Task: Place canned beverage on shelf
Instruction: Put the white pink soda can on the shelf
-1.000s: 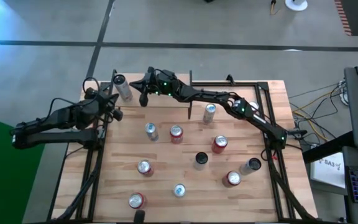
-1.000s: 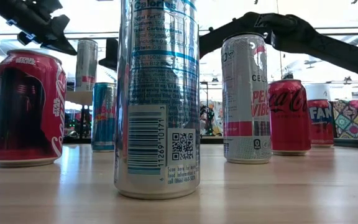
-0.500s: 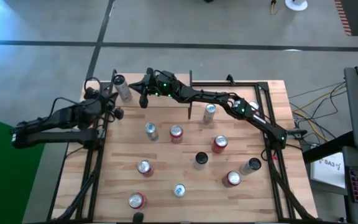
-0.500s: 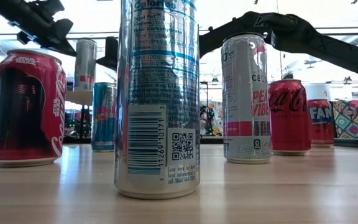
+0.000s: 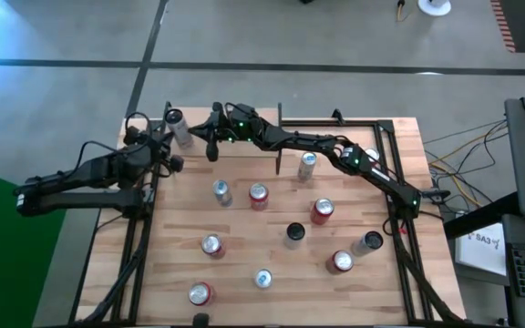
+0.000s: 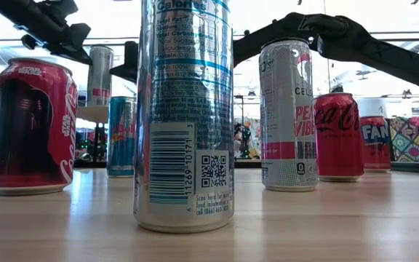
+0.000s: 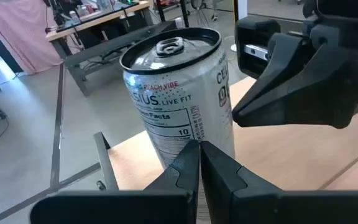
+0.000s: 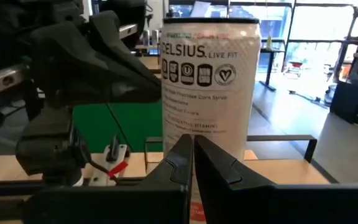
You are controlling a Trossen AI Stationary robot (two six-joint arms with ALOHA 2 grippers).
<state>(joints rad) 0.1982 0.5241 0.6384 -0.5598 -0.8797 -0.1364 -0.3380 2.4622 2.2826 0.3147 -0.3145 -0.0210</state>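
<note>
Left gripper (image 5: 166,146) edged slightly toward the can (image 5: 180,128) standing upright on the shelf (image 5: 200,138), right gripper (image 5: 210,128) beside it, both jaws closed empty; placement looks done.

I see glossy metal cans (image 6: 184,109), a smooth pale wood tabletop (image 6: 326,225), matt black plastic fingers (image 7: 185,165).

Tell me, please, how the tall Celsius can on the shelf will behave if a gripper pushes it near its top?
The Celsius can is tall and slim and stands upright on the shelf, so it would probably tip rather than slide. Its smooth round wall looks slippery, and once down it would likely roll.
</note>
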